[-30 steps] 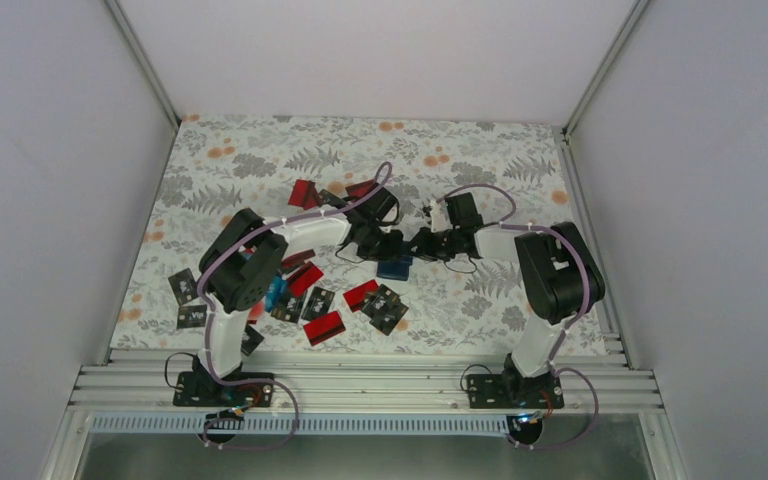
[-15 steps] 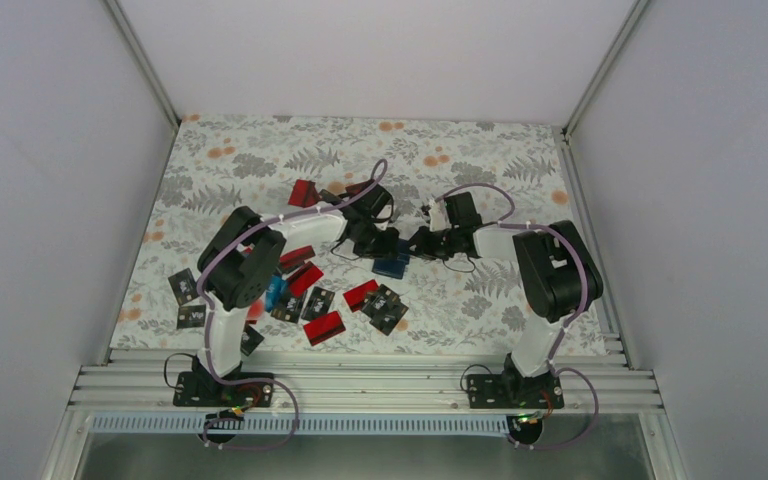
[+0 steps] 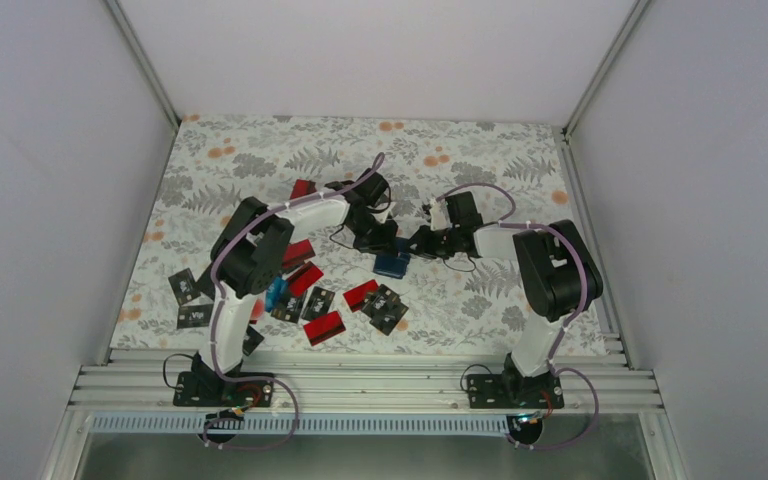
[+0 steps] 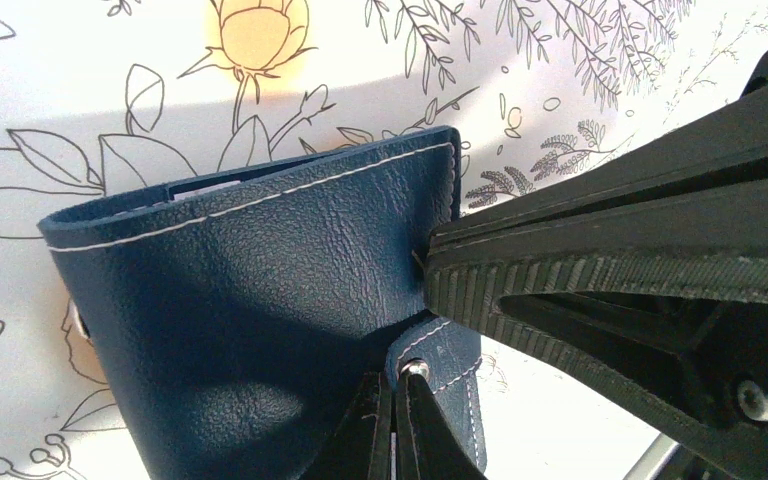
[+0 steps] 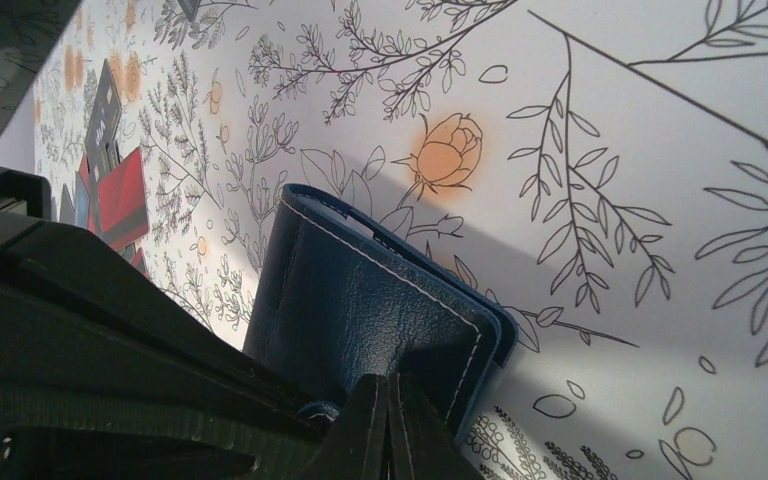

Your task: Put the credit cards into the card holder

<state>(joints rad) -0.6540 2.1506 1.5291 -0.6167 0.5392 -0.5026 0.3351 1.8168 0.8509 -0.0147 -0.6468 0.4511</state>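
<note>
The dark navy card holder lies near the middle of the floral table, closed or nearly closed. Both grippers meet over it. My left gripper is shut at the holder's snap tab, with the navy cover in front of it. My right gripper is shut on the edge of the holder's cover. Red credit cards and black ones lie scattered in front and to the left. One red card shows in the right wrist view.
More cards lie at the left: black ones near the table's left side, a teal one under the left arm, a red one further back. The right gripper's black body crowds the holder's right side.
The left arm's forearm and wrist have swung toward the back of the table. The card holder and the right gripper have stayed almost in place.
</note>
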